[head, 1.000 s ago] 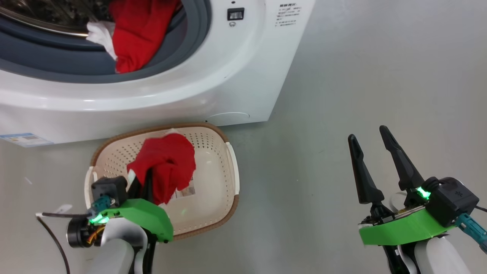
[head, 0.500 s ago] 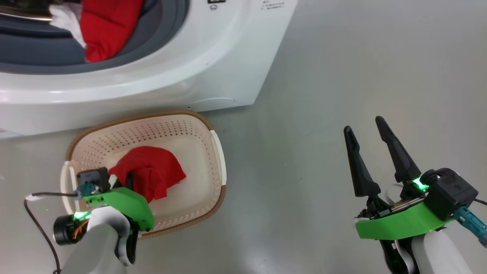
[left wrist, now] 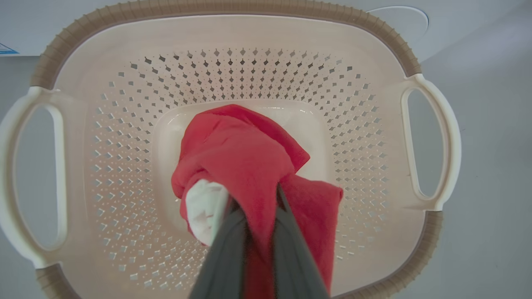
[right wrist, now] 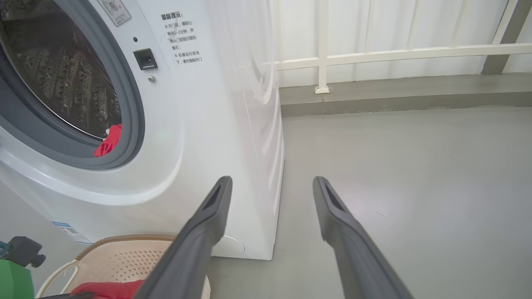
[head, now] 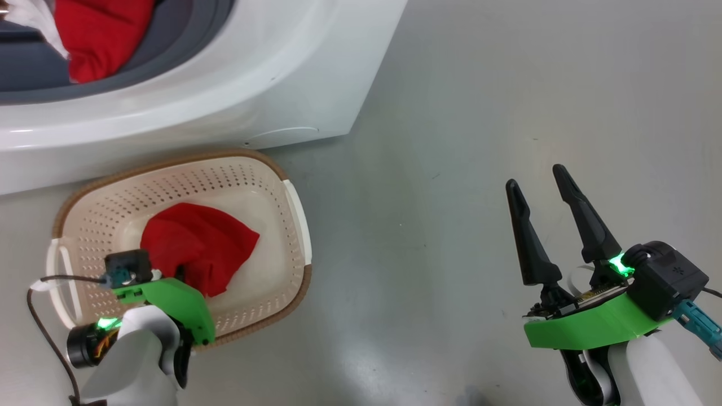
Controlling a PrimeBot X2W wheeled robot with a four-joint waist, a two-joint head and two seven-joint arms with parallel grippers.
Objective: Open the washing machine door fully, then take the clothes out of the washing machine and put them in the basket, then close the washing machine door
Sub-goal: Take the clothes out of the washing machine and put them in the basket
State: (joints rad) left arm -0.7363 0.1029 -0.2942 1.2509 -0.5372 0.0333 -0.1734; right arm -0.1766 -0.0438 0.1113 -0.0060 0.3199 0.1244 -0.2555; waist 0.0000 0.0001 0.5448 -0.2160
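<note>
Before the washing machine [head: 225, 101], left gripper [left wrist: 255, 203] pinches clothes [left wrist: 237, 149] inside the basket [left wrist: 232, 70]; right gripper [head: 535, 176] gapes.

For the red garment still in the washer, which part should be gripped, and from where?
Probably the red fold hanging over the gasket: it bunches outward at the open mouth, so come straight in from the front, fingers either side of it.

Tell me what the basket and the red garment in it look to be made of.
The basket looks like moulded plastic: cream, smooth, matte, punched with small holes; its rim is brown, woven-look. The red garment is soft matte cloth, bunching in loose folds; fibre cannot be told.
</note>
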